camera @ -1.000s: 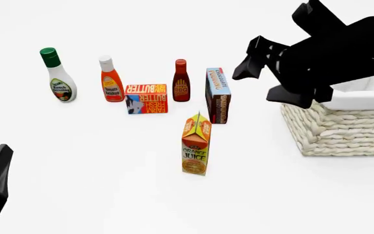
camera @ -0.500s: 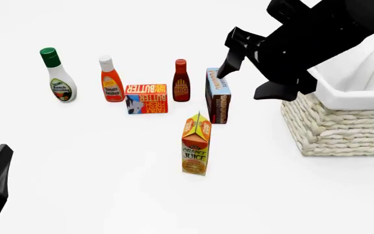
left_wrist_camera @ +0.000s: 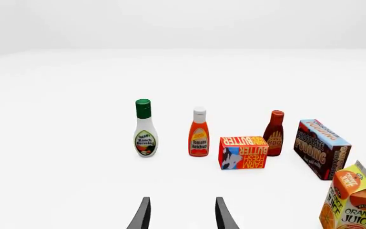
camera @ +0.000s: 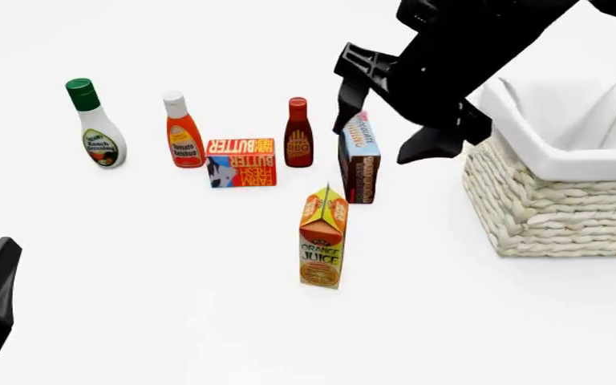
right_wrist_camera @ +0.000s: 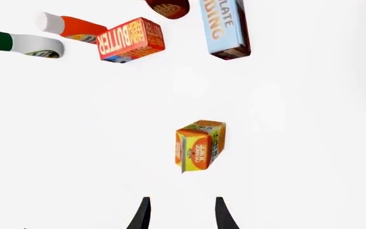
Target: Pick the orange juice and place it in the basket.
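OJ carton stands upright on the bench, alone in front of the row of groceries, w/ the chocolate pudding box just behind it and the basket off to its right. Not yet grasped.

Right end effector hangs high, roughly above the carton, fingers spread wide w/ nothing between them; the right wrist view looks straight down on the carton's gable top. Left end effector sits low near the bench edge, fingers parted and empty, well apart from everything.

Step in hand, I'd judge: approach for the pick, right arm.

To do it well:
- Bring the fingers directly over the carton before descending; carton isn't quite between them yet.
- Straddle the flat side faces below the gable, not the sloped top.
- Come down vertically; carton is tall and narrow, so a sideways nudge prob. tips it.
- Keep clear of the pudding box behind.
- Lift above the basket rim before moving across.
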Controlling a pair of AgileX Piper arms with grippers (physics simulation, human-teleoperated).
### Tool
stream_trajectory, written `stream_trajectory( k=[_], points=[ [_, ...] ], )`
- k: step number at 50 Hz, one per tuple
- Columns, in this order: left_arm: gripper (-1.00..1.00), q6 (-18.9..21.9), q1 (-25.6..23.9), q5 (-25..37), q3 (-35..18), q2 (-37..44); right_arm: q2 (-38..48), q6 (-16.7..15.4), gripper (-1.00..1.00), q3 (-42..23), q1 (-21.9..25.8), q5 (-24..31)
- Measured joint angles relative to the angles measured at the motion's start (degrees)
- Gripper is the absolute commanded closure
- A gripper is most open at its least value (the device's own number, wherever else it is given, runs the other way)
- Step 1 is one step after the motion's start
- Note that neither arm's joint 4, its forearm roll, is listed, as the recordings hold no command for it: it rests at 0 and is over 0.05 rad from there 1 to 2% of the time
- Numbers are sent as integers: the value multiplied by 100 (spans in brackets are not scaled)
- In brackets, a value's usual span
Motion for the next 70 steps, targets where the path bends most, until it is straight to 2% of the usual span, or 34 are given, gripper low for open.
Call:
stream_trajectory(
  k=[9,20,53,70],
  points=[
    [-100,0,0,0,0,0,516,-17,-100,-364,92,406],
    [-100,0,0,0,0,0,853,-94,-100,-472,86,602],
    [-100,0,0,0,0,0,1439,-443,-100,-672,126,697],
    [-100,0,0,0,0,0,1579,-369,-100,-721,329,700]
  ],
)
